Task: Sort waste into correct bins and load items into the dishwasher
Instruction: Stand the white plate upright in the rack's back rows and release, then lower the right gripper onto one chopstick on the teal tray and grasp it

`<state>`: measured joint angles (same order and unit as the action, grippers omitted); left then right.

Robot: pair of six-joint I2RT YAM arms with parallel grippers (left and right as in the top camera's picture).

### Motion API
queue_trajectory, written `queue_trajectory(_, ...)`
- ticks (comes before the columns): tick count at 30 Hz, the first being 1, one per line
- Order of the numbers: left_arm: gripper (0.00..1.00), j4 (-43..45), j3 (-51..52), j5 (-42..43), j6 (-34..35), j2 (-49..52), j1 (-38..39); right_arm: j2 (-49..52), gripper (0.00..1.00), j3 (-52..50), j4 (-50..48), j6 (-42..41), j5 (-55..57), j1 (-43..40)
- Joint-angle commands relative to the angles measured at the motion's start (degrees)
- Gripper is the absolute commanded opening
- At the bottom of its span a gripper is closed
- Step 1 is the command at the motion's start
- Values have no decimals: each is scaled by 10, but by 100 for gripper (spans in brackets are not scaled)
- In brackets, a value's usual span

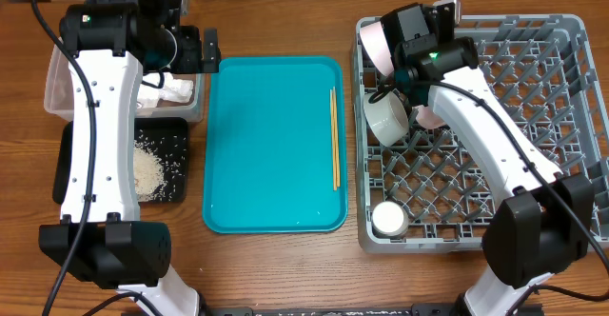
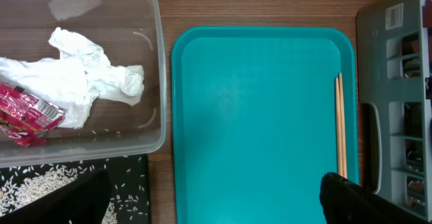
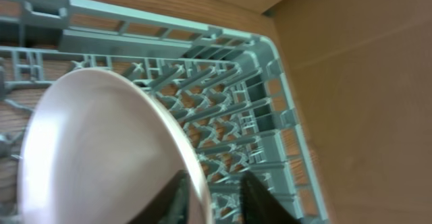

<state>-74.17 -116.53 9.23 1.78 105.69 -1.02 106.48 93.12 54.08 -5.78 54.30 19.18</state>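
My right gripper (image 3: 214, 197) is shut on the rim of the pink plate (image 3: 94, 150), which stands on edge in the back left corner of the grey dish rack (image 3: 270, 96). In the overhead view the plate (image 1: 373, 45) leans by that corner, with a white bowl (image 1: 385, 121) and a small cup (image 1: 388, 219) in the rack (image 1: 476, 245). My left gripper (image 2: 216, 207) is open and empty, above the gap between the clear tub (image 2: 158, 82) and the teal tray. The tub holds the napkin (image 2: 88, 75) and red wrapper (image 2: 27, 113). The chopsticks (image 2: 339, 123) lie on the teal tray.
The teal tray (image 1: 266, 145) lies between the bins and the rack. The black tray (image 1: 176, 135) in front of the tub holds loose rice (image 1: 147, 168). A second pink dish (image 1: 425, 118) shows partly behind my right arm. The rack's right half holds only pegs.
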Motion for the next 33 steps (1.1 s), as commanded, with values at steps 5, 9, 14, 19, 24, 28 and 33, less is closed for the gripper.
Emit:
queue_trajectory(5, 100, 0, -9, 5, 4, 3, -2, -16, 100, 32, 18, -48, -70, 3)
queue_trajectory(9, 100, 0, -9, 5, 4, 3, -2, -57, 100, 100, 42, -50, -266, 4)
queue_trajectory(14, 100, 0, -9, 5, 4, 3, -2, -94, 100, 121, 10, -69, -607, 5)
queue_trajectory(19, 100, 0, -9, 5, 4, 3, -2, -69, 100, 105, -50, -106, -703, 47)
queue_trajectory(24, 100, 0, -9, 5, 4, 3, -2, -13, 100, 104, -38, -155, -572, 133)
queue_trajectory(28, 100, 0, -9, 5, 4, 3, -2, 47, 100, 104, -35, -184, -518, 186)
queue_trajectory(33, 100, 0, -9, 5, 4, 3, -2, 103, 95, 103, -31, -185, -517, 201)
